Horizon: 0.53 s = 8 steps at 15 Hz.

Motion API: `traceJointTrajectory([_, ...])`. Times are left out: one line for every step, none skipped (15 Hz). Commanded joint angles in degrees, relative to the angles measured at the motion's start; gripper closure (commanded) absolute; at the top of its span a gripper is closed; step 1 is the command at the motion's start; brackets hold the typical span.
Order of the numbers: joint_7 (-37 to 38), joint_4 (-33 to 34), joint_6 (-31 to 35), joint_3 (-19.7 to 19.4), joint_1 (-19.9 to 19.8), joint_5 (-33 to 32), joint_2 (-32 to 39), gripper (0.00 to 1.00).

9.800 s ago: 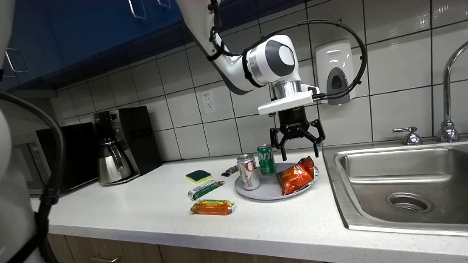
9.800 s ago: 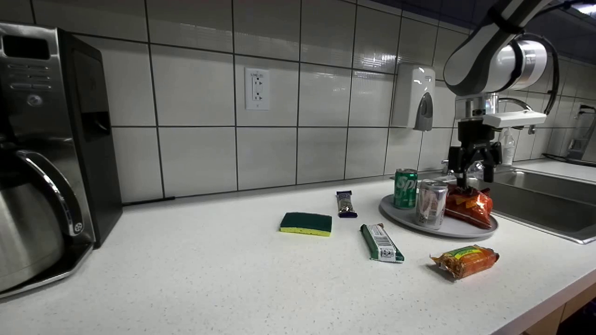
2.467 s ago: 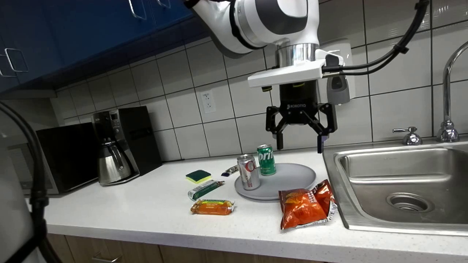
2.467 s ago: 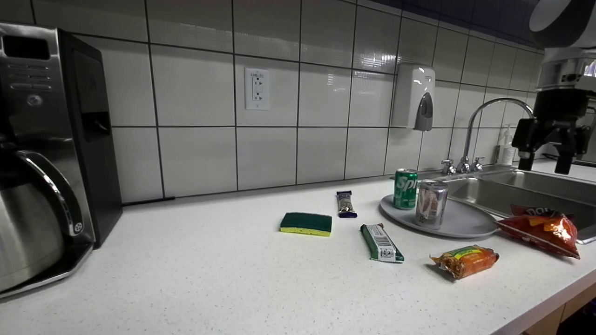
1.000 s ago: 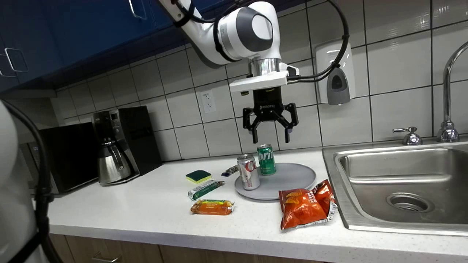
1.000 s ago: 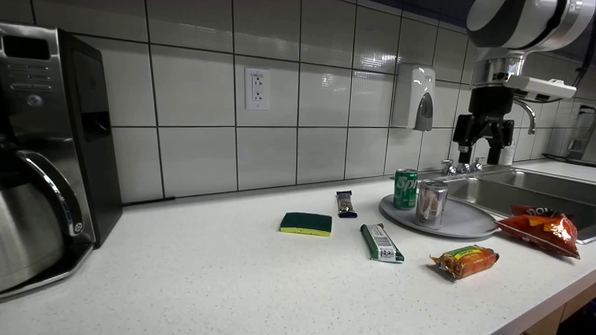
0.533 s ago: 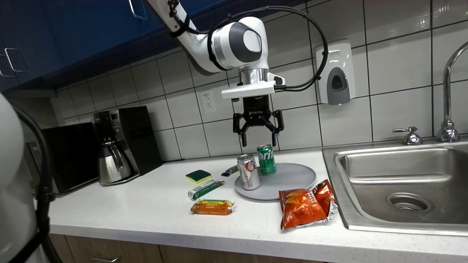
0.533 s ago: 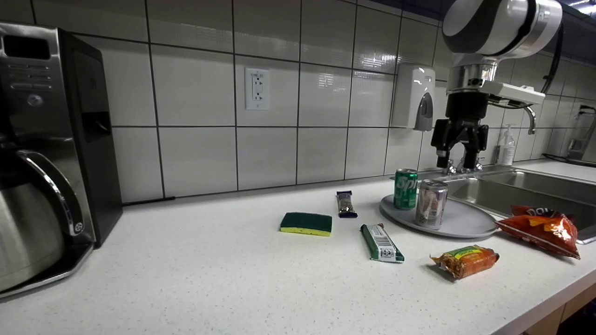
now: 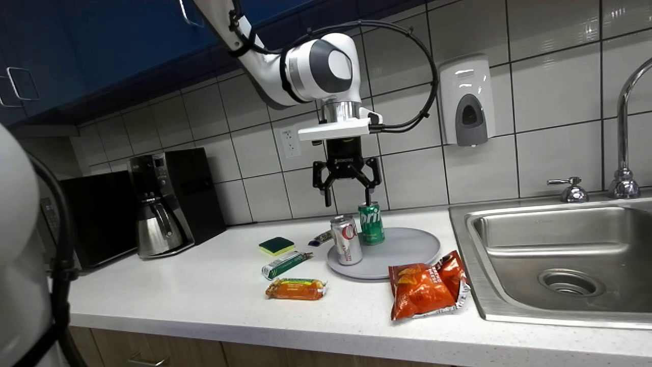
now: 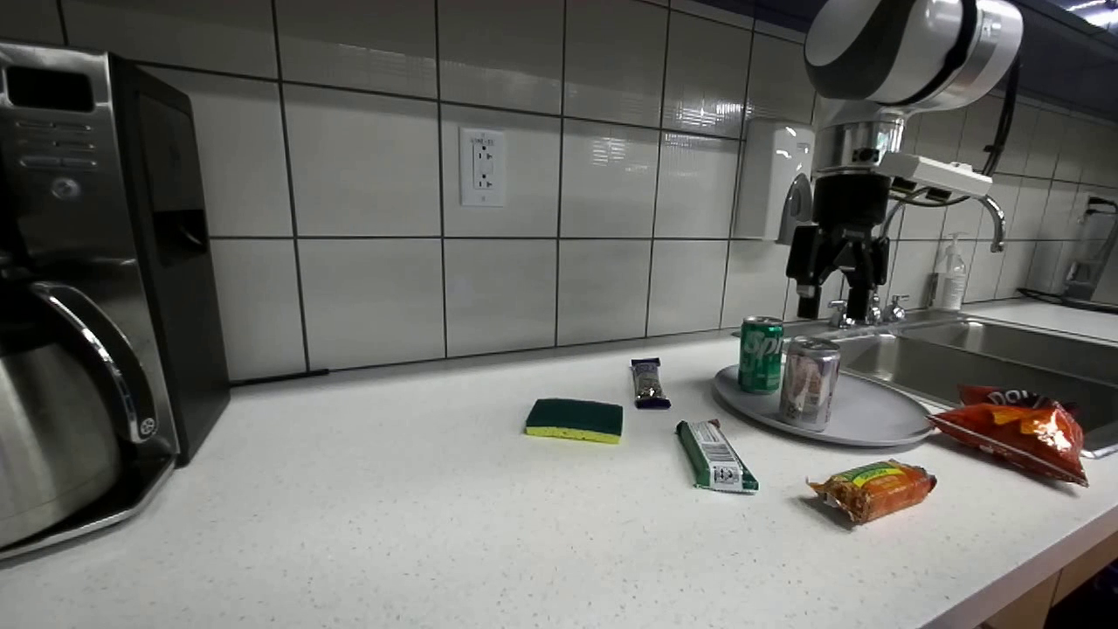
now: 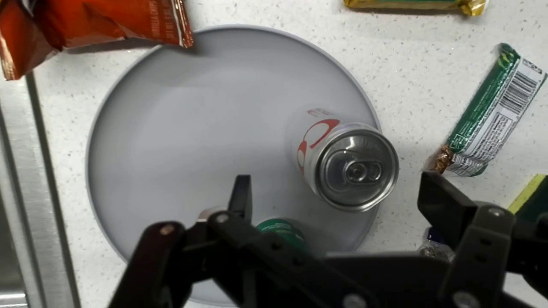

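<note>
Since earlier, the Doritos bag (image 9: 423,288) has come off the plate (image 9: 405,250). Leftmost, the sponge (image 9: 276,245) lies flat on the bench (image 9: 204,293). The Diet Coke can (image 9: 347,244) stands on the plate, kept up by its flat bottom. The tool (image 9: 348,203) hangs above, spread wide and empty. The Sprite can (image 9: 371,227) stands on the plate too. The soft bag slumps on the bench beside it.

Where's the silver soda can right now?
In an exterior view, the silver cylindrical metal can stands on the left part of the round grey plate, in front of the green cylindrical metal Sprite can, lower than the open black tool.
</note>
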Motion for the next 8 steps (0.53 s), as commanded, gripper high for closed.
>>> traceJointTrajectory([-0.7,1.8,-4.0,0.7,0.3,-0.9,0.4,0.0])
traceJointTrajectory([-1.1,2.0,-5.3,0.8,0.3,-0.7,0.3,0.0])
traceJointTrajectory([0.0,0.4,-2.1,0.7,0.2,-0.3,0.0,0.0])
traceJointTrajectory([0.0,0.4,-2.8,0.7,0.3,-0.3,0.0,0.0])
traceJointTrajectory([0.0,0.5,-3.0,0.8,0.4,-0.3,0.0,0.0])
traceJointTrajectory([0.0,0.5,-3.1,0.8,0.4,-0.3,0.0,0.0])
traceJointTrajectory([0.0,0.5,-3.2,0.8,0.4,-0.3,0.0,0.0])
traceJointTrajectory([0.0,0.5,-3.3,0.8,0.4,-0.3,0.0,0.0])
